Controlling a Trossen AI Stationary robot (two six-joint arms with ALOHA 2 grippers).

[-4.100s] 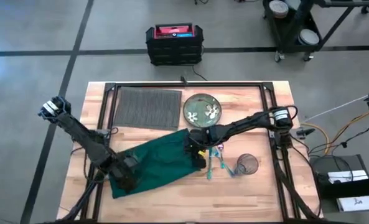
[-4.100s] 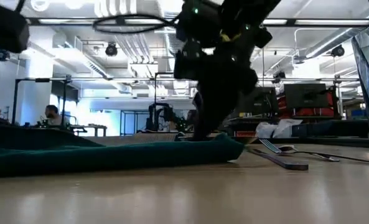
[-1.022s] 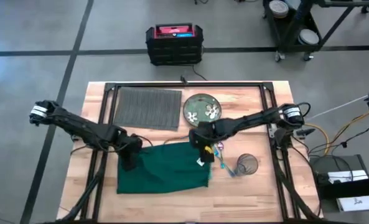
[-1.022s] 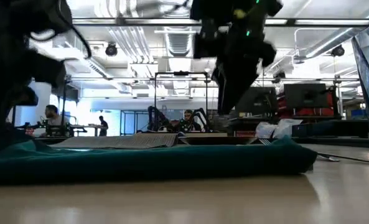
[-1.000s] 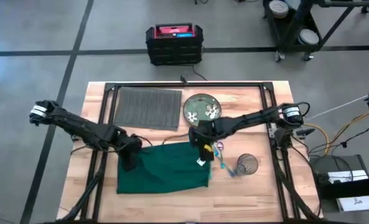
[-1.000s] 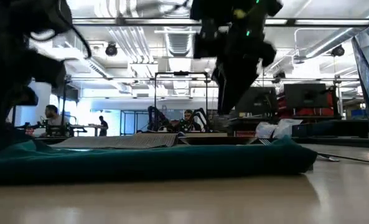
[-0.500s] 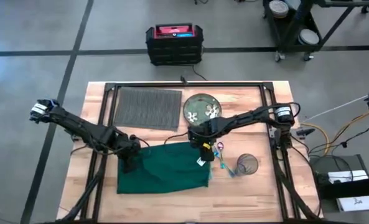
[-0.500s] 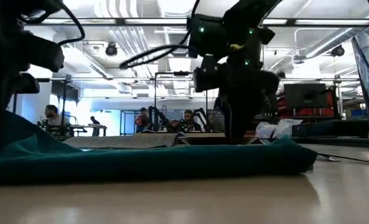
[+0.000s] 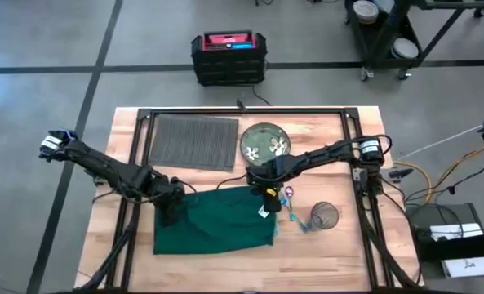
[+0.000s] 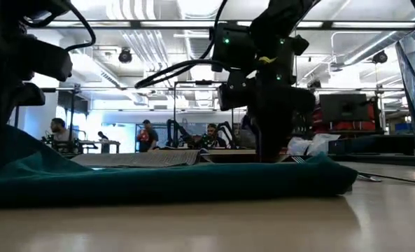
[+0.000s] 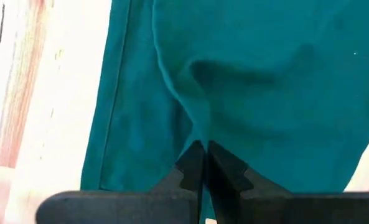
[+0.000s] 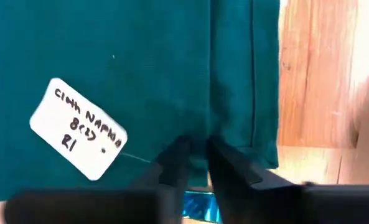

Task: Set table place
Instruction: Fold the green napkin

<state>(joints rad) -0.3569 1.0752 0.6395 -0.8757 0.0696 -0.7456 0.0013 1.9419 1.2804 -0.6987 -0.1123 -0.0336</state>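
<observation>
Table [image 9: 339, 253] light wood, long axis 9-to-3. Placemat [image 9: 193, 141] at 11 o'clock of green napkin [image 9: 217, 224], apart from it, nearer left arm. Left gripper [image 9: 170, 211] pinching napkin's 9 o'clock edge, fingers [image 11: 190, 168] closed on fold. Right gripper [image 9: 268, 194] clamped on 2 o'clock corner by paper tag [image 12: 78, 127]. Plate [image 9: 265, 142] beside placemat. Cutlery in plain view beside right gripper.

Matt green cloth napkin [image 9: 217, 220], soft folds, stitched hem; white paper tag [image 12: 78, 129] with handwriting on it; pale wood-grain table [image 9: 323, 253]; dark ribbed woven placemat [image 9: 193, 141]; matt black plastic fingers [image 11: 187, 171] biting cloth.
</observation>
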